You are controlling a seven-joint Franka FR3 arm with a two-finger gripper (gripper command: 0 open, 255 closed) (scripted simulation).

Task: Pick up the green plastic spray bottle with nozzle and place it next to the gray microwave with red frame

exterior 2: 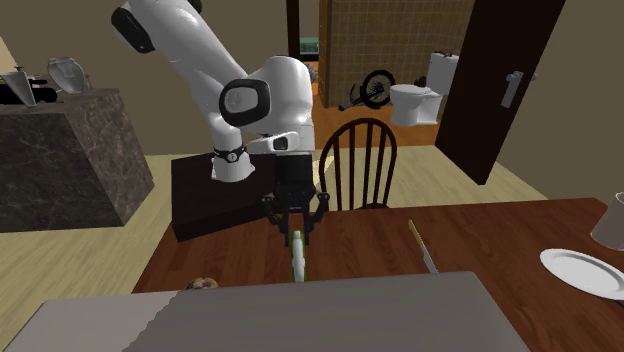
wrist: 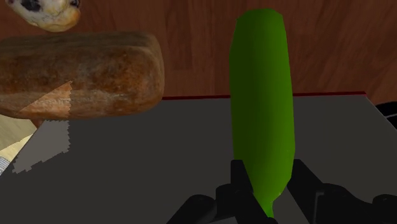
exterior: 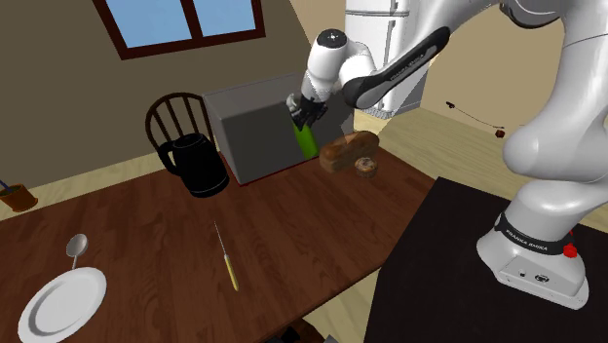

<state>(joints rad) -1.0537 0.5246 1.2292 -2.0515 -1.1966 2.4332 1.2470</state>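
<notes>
Watching from beside the counter point(exterior: 146, 244), I see the end effector point(exterior: 302, 109) pinching the green spray bottle point(exterior: 308, 139) by its narrow top end. The body hangs down in front of the long side of the microwave point(exterior: 258, 132), close to a loaf of bread point(exterior: 349, 151) and a speckled bun point(exterior: 367, 168). Whether the bottle's foot touches the wood, I cannot tell.

The worry from here is the tight spot. A small sideways drift could knock the bottle against the microwave's wall or shove the loaf. The grip sits high on a long, smooth body, so the bottle may swing or slip. If it is let go while tilted, it would likely topple.

As for writing, the bottle and microwave look blank. Only the arm's base point(exterior: 531, 248) carries small lettering, which seems to read Franka Emika.
</notes>
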